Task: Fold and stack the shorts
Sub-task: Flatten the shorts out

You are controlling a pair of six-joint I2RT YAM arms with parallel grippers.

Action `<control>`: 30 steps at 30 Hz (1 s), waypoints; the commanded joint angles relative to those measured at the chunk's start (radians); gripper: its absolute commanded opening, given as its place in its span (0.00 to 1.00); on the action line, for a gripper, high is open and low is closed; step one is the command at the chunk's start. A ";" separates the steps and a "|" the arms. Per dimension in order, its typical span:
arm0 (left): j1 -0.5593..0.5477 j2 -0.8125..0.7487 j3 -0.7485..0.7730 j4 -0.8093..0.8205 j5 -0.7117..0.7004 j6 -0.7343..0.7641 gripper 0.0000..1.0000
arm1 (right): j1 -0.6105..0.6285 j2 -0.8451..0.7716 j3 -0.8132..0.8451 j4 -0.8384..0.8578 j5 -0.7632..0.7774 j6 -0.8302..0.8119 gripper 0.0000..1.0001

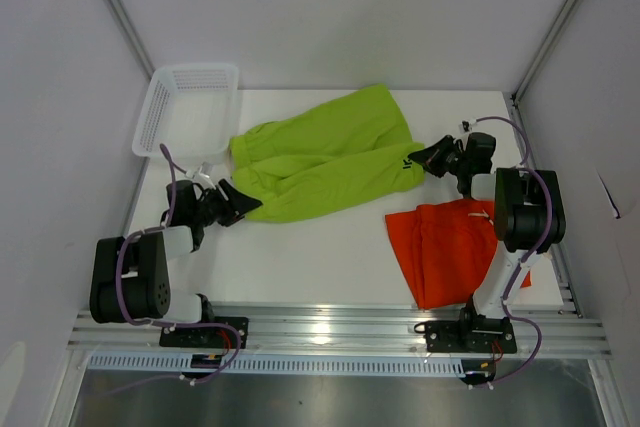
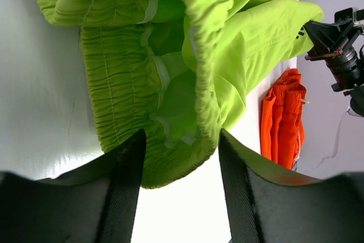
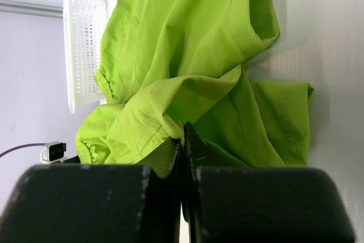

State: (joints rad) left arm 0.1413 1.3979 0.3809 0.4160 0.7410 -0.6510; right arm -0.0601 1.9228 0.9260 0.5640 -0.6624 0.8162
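You have the green shorts lying crumpled across the middle of the table, stretched between the two arms. The orange shorts are folded flat near the right arm's base. From above you see the left gripper at the waistband end and the right gripper at the hem by the dark logo. The basket sits in the far left corner. Only your left wrist view shows the ribbed waistband bunched between that gripper's parted fingers; you cannot tell whether they press on it. It also shows the orange shorts edge-on. Only your right wrist view shows that gripper's fingers pressed together, pinching a fold of green cloth.
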 commanded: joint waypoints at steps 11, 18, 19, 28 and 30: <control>0.006 0.075 0.033 0.049 0.044 0.024 0.00 | -0.009 0.025 0.034 0.014 -0.005 0.009 0.00; -0.017 0.104 0.117 0.075 0.024 -0.087 0.00 | -0.010 0.013 0.033 -0.004 0.003 -0.005 0.00; -0.023 0.107 0.131 0.067 0.017 -0.094 0.00 | -0.010 0.009 0.033 -0.013 0.006 -0.014 0.00; -0.028 0.285 0.306 -0.025 -0.032 -0.091 0.00 | -0.018 0.019 0.033 -0.024 0.017 -0.026 0.00; -0.025 0.288 0.315 -0.032 -0.022 -0.076 0.04 | -0.020 0.024 0.030 -0.018 0.012 -0.025 0.00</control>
State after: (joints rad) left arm 0.1116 1.6680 0.6712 0.3923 0.7109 -0.7322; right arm -0.0696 1.9400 0.9260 0.5289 -0.6552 0.8104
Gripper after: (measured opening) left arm 0.026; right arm 0.005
